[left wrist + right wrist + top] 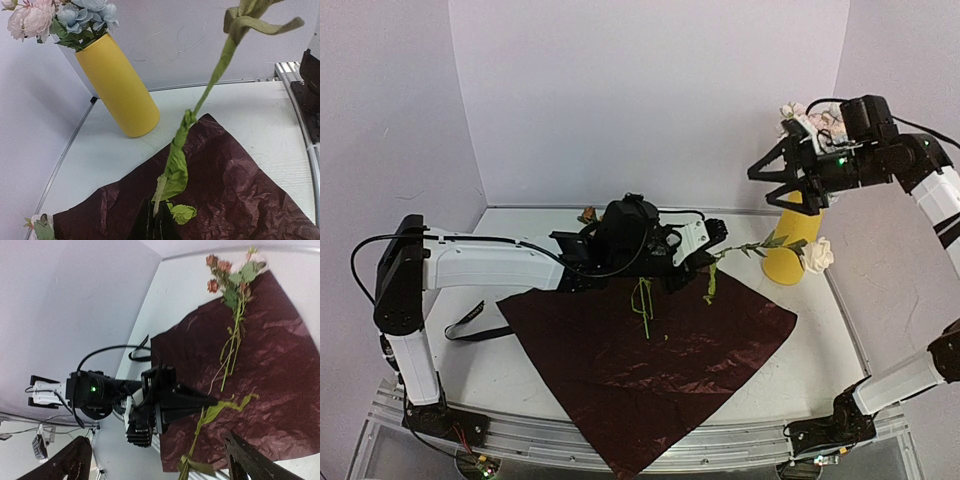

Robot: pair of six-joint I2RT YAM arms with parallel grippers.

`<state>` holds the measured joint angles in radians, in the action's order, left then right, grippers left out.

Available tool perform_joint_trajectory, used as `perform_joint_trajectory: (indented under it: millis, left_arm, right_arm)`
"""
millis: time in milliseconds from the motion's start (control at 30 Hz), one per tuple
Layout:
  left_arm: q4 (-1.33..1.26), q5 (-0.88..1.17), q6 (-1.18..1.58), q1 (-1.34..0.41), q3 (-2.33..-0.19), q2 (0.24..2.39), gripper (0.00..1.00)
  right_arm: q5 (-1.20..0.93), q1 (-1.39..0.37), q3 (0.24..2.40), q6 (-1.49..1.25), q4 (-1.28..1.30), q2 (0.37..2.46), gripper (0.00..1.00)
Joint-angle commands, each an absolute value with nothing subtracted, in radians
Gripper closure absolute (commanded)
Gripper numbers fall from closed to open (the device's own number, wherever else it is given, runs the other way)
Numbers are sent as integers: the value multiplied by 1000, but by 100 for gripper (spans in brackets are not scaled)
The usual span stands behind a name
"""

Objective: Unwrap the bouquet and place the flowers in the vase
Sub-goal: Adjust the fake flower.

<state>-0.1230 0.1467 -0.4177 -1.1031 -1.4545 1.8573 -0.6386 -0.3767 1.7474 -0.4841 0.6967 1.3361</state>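
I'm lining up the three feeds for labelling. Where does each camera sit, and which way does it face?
Top external: above and behind the robot, looking down over the table; the left arm and right arm show.
Left wrist: low over the wrap, facing the vase; its shut fingers pinch a stem.
Right wrist: high up, looking down at the left gripper; its own open fingers frame the bottom.
Shared: both wrist views show the wrap and that stem.

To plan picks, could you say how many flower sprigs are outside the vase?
2: a white rose stem in the left gripper; a rust-orange spray on the wrap. Others may be hidden.
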Motion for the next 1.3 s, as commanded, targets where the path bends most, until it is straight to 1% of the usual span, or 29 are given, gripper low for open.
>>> perform_joint_trajectory:
  millis: [0,67,167,267,333,400,500,600,700,767,1000,1067,1267]
  left_arm:
    - [-211,240,-292,-1076,-1428,1746,100]
    - [-255,266,-197,-1047,-1406,1719,100]
    - [-308,288,-67,-1010,-1397,1694,100]
    - [-335,295,31,-980,-1410,1677,100]
    - [-358,291,81,-968,-1416,1667,100]
    - [-378,268,140,-959,-1433,1662,100]
    - [-389,260,216,-949,-1486,1674,100]
    - [-390,258,290,-948,-1548,1700,100]
    - [-390,247,383,-948,-1602,1734,100]
    - [-390,273,427,-948,-1641,1759,100]
    - [-388,331,547,-948,-1713,1823,100]
    - [-388,339,561,-949,-1720,1833,100]
    - [-388,355,555,-963,-1739,1851,100]
  right_arm:
    - [-317,-381,1815,-434,636,1289,2]
    - [-219,-381,1784,-425,575,1231,2]
    - [-127,-381,1671,-423,441,1119,2]
    - [-64,-381,1576,-428,350,1035,2]
    - [-59,-381,1535,-418,316,1002,2]
    - [-108,-382,1502,-396,287,985,3]
    - [-258,-381,1475,-369,255,986,10]
    - [-445,-381,1448,-355,206,1000,19]
    - [-591,-381,1431,-365,145,1026,32]
    - [-663,-381,1431,-376,123,1049,37]
    - [-736,-385,1479,-397,93,1126,37]
    - [-737,-391,1516,-406,93,1157,39]
    - [-741,-425,1606,-409,100,1241,43]
